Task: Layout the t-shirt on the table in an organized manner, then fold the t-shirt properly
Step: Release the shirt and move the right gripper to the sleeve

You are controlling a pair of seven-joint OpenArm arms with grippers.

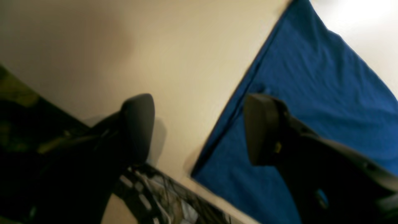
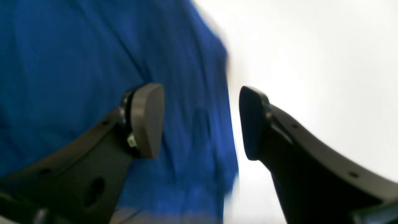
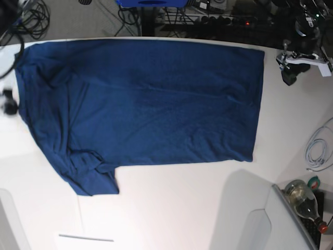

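The t-shirt (image 3: pixel 151 109) lies flat on the table (image 3: pixel 171 208) — spread, not folded. Far back, the left gripper (image 1: pixel 199 129) and right gripper (image 2: pixel 200 121) are wide open, holding nothing. Next, pinch two matching corners — lift evenly.

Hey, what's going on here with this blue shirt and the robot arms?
A two-armed robot is laying out a navy t-shirt to fold it. The shirt lies spread across the white table, though one sleeve is still bunched. The left gripper is open over the shirt's edge, and the right gripper is open over the opposite edge. Neither holds the fabric.
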